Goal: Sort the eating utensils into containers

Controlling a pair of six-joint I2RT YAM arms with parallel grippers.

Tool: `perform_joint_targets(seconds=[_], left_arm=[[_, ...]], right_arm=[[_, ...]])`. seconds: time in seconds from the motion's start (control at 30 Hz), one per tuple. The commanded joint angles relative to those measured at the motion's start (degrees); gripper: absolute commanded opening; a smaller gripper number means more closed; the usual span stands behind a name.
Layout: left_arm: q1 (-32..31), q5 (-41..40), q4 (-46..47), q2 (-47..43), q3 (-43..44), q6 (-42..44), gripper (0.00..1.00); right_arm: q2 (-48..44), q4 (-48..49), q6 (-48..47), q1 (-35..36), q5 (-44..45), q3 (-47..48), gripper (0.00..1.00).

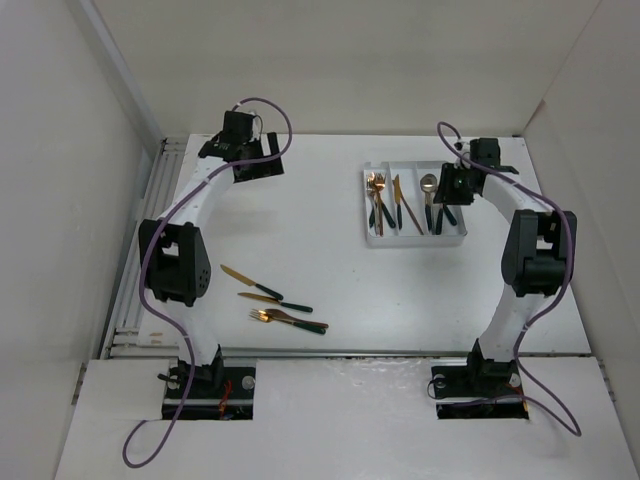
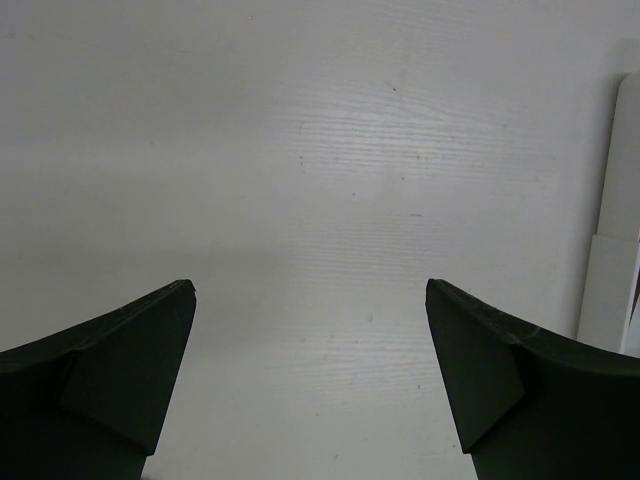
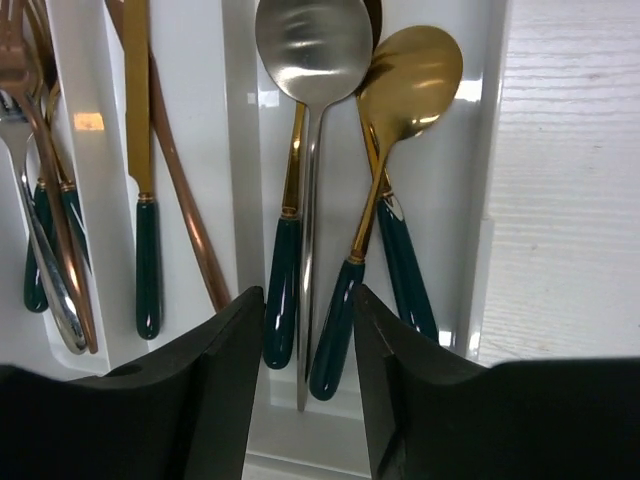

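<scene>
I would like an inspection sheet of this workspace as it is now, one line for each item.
Surface: white table, no spills seen.
Job's things: white tray holds forks, knives and spoons, one kind per compartment; loose utensils lie on the table's left side.
Clutter: nothing seen.
Grippers: left gripper wide open over bare table; right gripper open above the spoons, holding nothing.
Cables: two purple cables, away from the tray and utensils.
Surroundings: white walls; metal rail at the table's left edge.
</scene>
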Motion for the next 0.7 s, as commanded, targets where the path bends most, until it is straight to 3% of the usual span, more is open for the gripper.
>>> perform_joint_targets(seconds=[0.0, 0.07, 0.17, 0.37, 0.47, 0.63, 0.67], left_arm=[[0.8, -0.1, -0.1, -5.2, -0.3, 1.5, 1.0], [2.7, 2.5, -0.1, -5.7, -0.3, 0.8, 1.0], [4.8, 5.3, 0.5, -6.9, -0.9, -1.0, 1.0], [12.3, 11.4, 3.0, -11.7, -6.5, -2.4, 1.0], [12.9, 2.4, 2.0, -13.9, -7.6, -0.6, 1.0], [12.9, -14.6, 1.5, -18.9, -6.9, 3.0, 1.0], [13.4, -22.3, 1.5, -20.5, -6.9, 3.0, 1.0]], right_arm=[[-2.1, 2.1, 0.3, 0.2, 2.8, 1.3, 0.47], [-4.7, 1.3, 0.3, 0.2, 4.2, 1.9, 0.48], [-10.5, 0.6, -2.8, 5.6, 10.7, 1.0, 0.48], [-17.2, 1.1, -6.3, 25.6, 15.4, -5.0, 0.5], [-17.3, 1.7, -5.7, 36.6, 16.2, -6.0, 0.5], [-9.1, 3.0, -3.0, 50.6, 15.0, -2.6, 0.5], [-7.2, 3.0, -3.0, 54.2, 15.0, -1.2, 0.5]])
